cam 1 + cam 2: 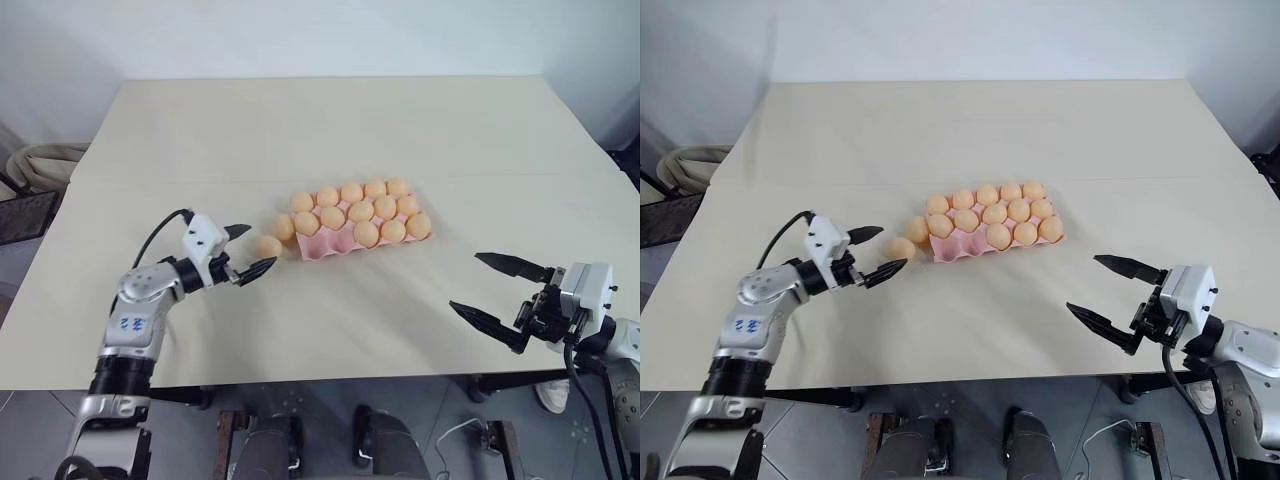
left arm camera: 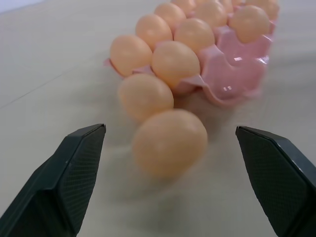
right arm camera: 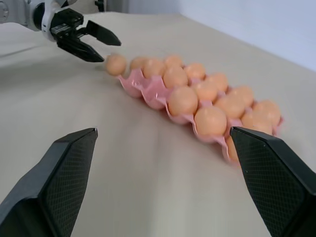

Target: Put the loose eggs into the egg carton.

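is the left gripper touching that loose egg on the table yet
Apart. In the left wrist view the loose egg lies between the open fingers of the left gripper, with bare table visible on both sides of it.

Left gripper (image 1: 247, 251) reaches forward and inward, held level, fingers spread wide, nothing between them. Right gripper (image 1: 496, 290) is held higher, on its side, angled inward, jaws wide too.

- It looked like a robot test room or lab.
- A beige table (image 1: 330, 130) stood against plain pale walls (image 1: 300, 35).
- Coiled hose (image 1: 35, 160) lay beside it.
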You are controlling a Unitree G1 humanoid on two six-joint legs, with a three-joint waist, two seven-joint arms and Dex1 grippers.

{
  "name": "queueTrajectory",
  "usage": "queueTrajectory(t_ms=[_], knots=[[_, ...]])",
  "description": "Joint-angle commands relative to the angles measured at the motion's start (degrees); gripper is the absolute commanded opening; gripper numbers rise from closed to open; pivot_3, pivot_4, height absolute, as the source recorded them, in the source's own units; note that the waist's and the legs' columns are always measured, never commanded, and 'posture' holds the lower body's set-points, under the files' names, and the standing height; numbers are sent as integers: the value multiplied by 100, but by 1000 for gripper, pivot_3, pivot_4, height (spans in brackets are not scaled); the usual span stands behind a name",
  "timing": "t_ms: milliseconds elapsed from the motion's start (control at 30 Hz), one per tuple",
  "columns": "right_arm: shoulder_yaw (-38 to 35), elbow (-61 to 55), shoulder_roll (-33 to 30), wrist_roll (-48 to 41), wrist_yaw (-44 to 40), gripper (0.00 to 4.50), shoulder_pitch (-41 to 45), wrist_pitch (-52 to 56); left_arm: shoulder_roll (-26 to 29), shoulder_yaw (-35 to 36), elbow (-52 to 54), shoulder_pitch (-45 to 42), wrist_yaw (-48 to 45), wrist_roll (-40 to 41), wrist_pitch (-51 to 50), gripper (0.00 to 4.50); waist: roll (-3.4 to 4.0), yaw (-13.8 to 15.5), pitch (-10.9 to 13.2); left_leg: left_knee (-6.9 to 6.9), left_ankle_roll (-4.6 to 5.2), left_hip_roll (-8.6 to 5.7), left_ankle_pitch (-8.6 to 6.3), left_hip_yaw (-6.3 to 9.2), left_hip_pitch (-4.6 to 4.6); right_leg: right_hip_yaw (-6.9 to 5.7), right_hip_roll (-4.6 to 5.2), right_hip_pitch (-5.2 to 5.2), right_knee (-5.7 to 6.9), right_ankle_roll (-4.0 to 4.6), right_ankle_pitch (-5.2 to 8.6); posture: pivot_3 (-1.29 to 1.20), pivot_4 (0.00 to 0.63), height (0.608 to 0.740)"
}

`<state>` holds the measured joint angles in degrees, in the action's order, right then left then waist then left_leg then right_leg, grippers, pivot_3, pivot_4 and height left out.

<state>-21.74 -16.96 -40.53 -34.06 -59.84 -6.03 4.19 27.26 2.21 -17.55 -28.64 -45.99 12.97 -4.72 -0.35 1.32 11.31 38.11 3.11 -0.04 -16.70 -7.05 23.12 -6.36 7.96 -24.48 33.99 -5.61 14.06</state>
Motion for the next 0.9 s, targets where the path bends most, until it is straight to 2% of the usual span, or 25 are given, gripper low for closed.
queueTrajectory(t_ms=[33,100,200,400,467,767,900], knots=[[-191,-506,78,-133,275,4500,-149,72,-174,-192,-427,-339,-24,-175,261,4481,0,8,0,1,0,0,0,0,0,-5,-1,0,-1,0,0,0,150,740],[-181,-639,113,-131,384,4500,-227,113,-240,-265,-724,-543,53,-307,362,4481,-1,15,0,5,1,0,1,0,0,-8,-1,0,2,0,0,0,150,740],[-163,-773,132,-148,516,4500,-279,164,-279,-249,-982,-726,88,-345,439,3971,-1,12,-1,6,2,0,1,-1,0,-8,-1,0,2,-2,-1,0,150,740],[-125,-830,128,-168,623,4500,-268,219,-124,-175,-945,-551,-1,-331,478,2088,-1,11,-1,5,3,0,0,1,0,3,3,0,-1,-2,-1,0,150,740],[-117,-815,119,-176,629,4500,-248,230,-76,-136,-830,-462,-66,-266,461,1779,-1,4,-1,5,3,1,0,1,0,4,2,0,-1,-2,-1,0,150,740],[-132,-685,45,-186,562,4500,-128,304,111,115,-56,-540,-975,530,242,1779,-1,25,-1,6,4,0,0,7,0,24,8,2,0,-1,-2,0,150,740],[-140,-668,49,-159,556,4500,-101,324,-89,-11,53,-854,-1092,650,26,1779,-2,32,-1,6,7,-7,1,10,4,22,13,4,-4,-2,-2,0,150,740]])
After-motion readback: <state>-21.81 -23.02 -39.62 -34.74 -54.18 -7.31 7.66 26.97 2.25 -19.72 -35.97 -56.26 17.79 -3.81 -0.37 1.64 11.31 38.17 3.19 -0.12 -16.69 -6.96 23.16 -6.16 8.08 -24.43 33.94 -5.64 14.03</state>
